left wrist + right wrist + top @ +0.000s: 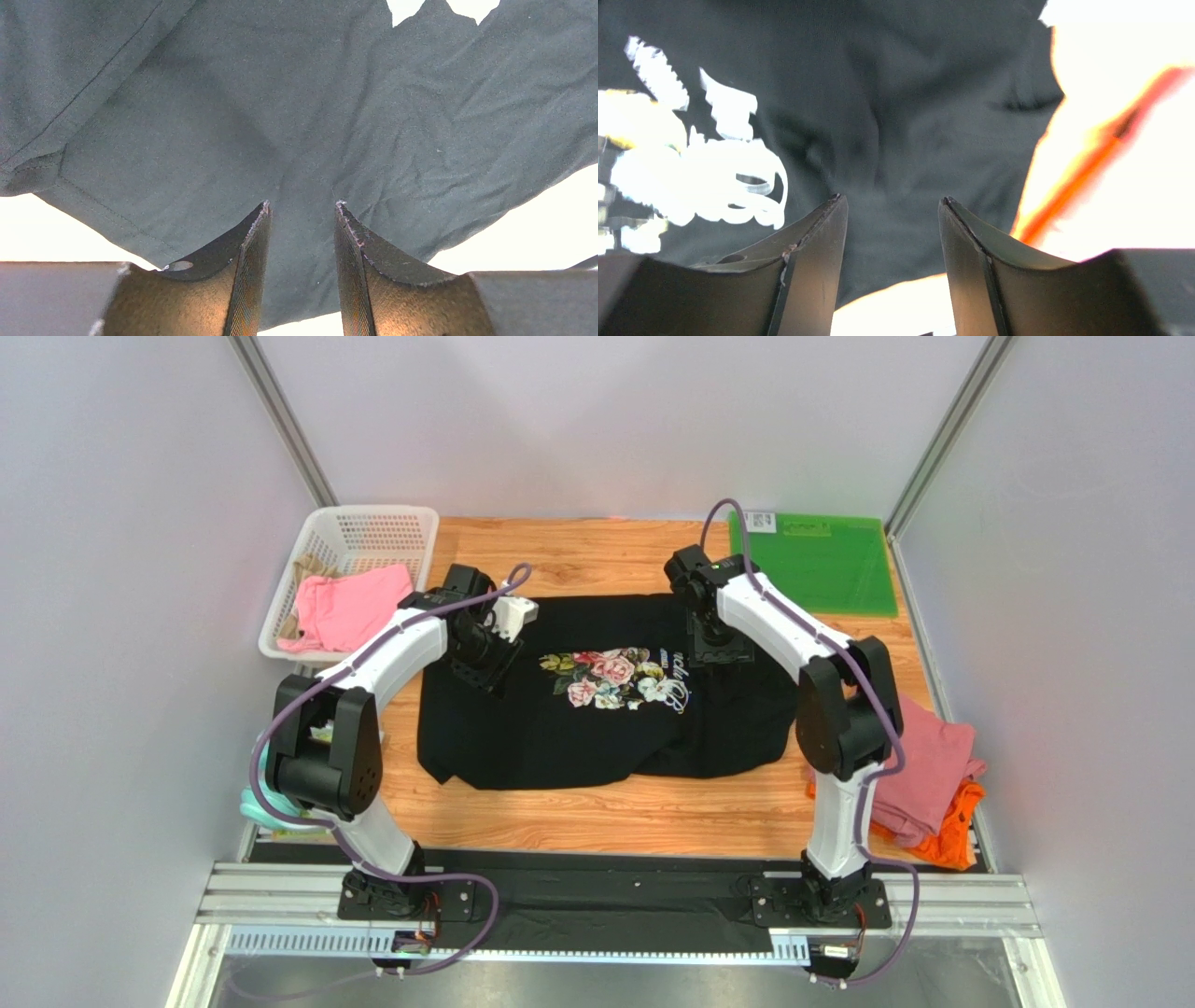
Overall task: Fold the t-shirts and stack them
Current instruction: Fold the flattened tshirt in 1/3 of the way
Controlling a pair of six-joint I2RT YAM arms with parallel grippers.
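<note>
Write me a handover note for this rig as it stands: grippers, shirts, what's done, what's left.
Left gripper: open, low over the left side of the black t-shirt, no cloth pinched.
Right gripper: open, over the shirt's right side beside the floral print.
Black t-shirt: spread print-up mid-table, not yet folded.
Dusty-pink t-shirt: lies on the orange t-shirt at the right table edge. How neatly they are folded is unclear.
Pink garment: in the white basket, far left.
Left to do: fold the black shirt, stack it, then deal with the basket.
</note>
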